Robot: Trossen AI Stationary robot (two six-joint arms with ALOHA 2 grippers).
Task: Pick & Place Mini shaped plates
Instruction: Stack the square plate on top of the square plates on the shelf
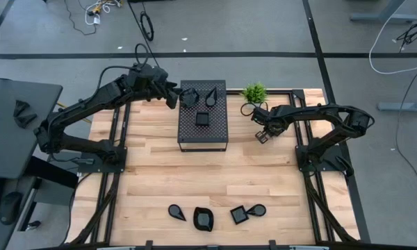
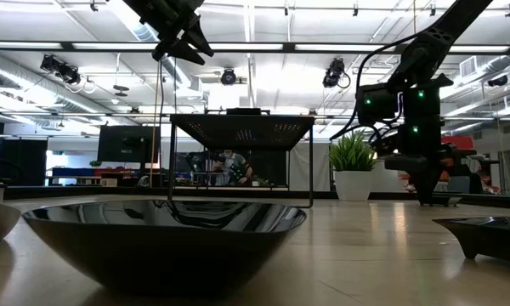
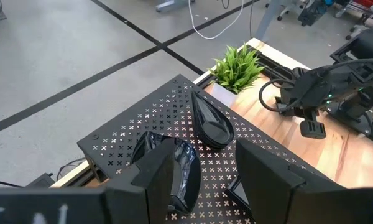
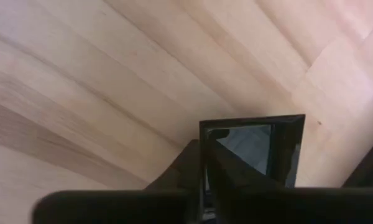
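Plates: three sit on the black box (image 1: 203, 115), four lie well apart from it. Right gripper (image 4: 202, 180) pinches a square plate (image 4: 255, 146); only its wrist view shows that. Left gripper (image 3: 205, 180) hangs wide over the box. Wooden table (image 1: 153, 177).

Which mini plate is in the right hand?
The square plate, pinched at one edge by the right hand over bare wood beside the box. The other plates lie loose on the box or at the table's front edge.

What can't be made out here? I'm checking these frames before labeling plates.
Square plate in the right gripper: near edge behind the fingers, right wrist view.
Glossy plate by the left gripper: partly behind a finger, left wrist view.
Right-hand dish: cut by the frame edge, low view.
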